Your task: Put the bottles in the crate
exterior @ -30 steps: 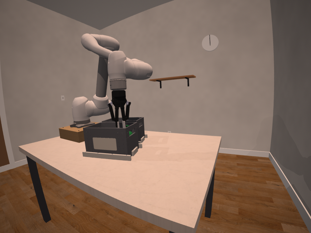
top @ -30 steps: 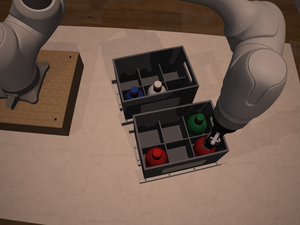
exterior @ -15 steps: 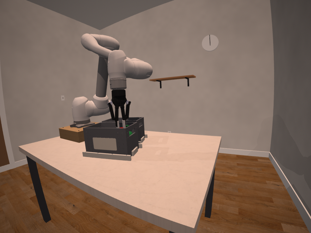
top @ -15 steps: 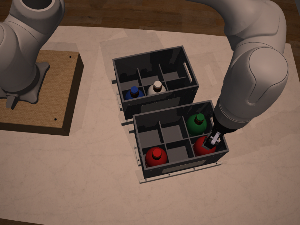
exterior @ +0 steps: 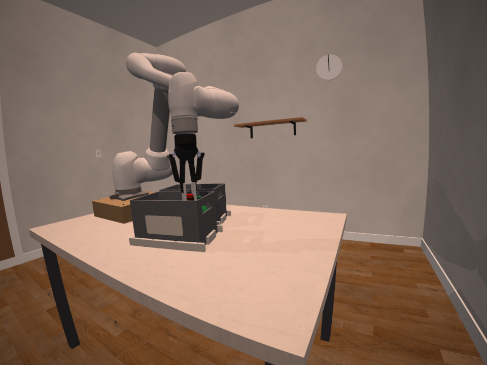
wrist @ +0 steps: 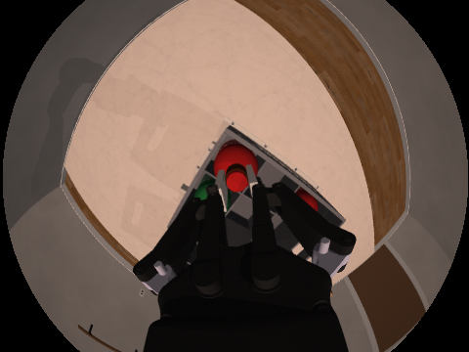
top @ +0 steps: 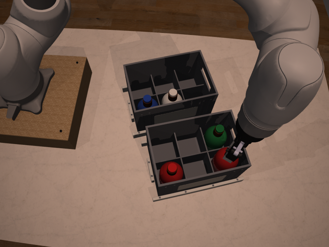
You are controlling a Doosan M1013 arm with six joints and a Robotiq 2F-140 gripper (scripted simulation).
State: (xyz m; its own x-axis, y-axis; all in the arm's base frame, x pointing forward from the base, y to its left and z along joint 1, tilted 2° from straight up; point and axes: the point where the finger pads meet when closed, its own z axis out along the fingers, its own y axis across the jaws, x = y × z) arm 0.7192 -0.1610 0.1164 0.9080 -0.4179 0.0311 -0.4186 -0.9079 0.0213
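Now, tool [top: 230,156] [exterior: 188,192] [wrist: 236,176] clamped on neck of red bottle [top: 226,160] [wrist: 236,158], lower right of top view, inside near crate [top: 202,179] [exterior: 164,223]. Step looks like picking; next: straight lift past dividers, then carry toward far crate [top: 171,57], upper middle. Pick list not seen.

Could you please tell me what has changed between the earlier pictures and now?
The pincer has risen a little, lifting the red bottle whose neck it already had hold of; its cap now shows above the crate rim. Nothing was let go. The other red bottle, the green, blue and white bottles and both crates stayed put.
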